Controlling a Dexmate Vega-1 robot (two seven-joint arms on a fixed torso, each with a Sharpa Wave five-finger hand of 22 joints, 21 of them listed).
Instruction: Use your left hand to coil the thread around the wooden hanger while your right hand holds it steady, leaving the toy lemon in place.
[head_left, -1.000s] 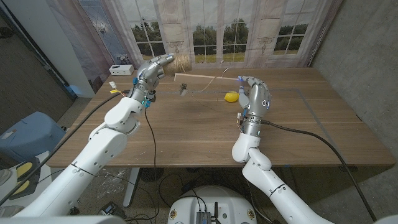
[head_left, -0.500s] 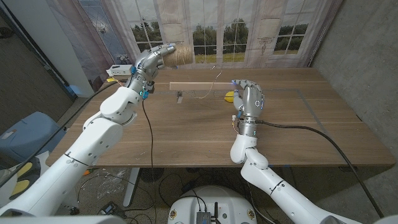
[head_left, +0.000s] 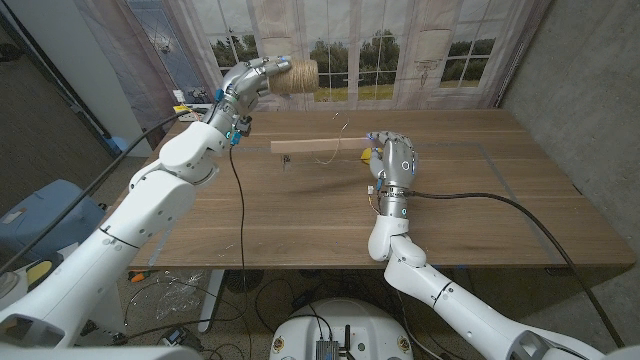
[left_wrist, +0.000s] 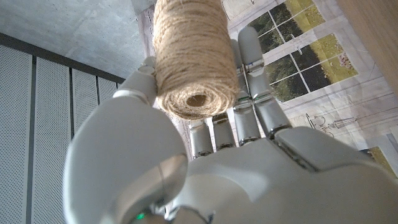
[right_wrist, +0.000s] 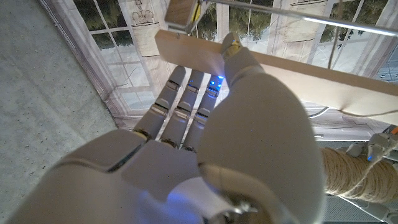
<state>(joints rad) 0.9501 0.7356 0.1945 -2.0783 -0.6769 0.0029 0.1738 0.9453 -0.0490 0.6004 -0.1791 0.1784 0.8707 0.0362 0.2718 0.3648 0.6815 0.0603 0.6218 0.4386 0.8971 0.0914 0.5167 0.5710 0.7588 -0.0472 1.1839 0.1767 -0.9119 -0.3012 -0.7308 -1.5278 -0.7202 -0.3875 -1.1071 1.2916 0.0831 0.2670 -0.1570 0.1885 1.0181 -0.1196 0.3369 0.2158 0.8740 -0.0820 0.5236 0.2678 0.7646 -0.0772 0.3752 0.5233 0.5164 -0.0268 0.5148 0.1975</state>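
Thread spool lifted clear of the hanger

Thread, a twine spool (head_left: 299, 76), sits pinched in the left hand (head_left: 252, 84), raised up beyond the wooden hanger (head_left: 312, 147), probably to draw slack for wrapping; the right hand (head_left: 394, 160) clasps the hanger's near end, lifted off the table (head_left: 480, 210), steadying it; toy lemon (head_left: 367, 154) lies just behind that hand.
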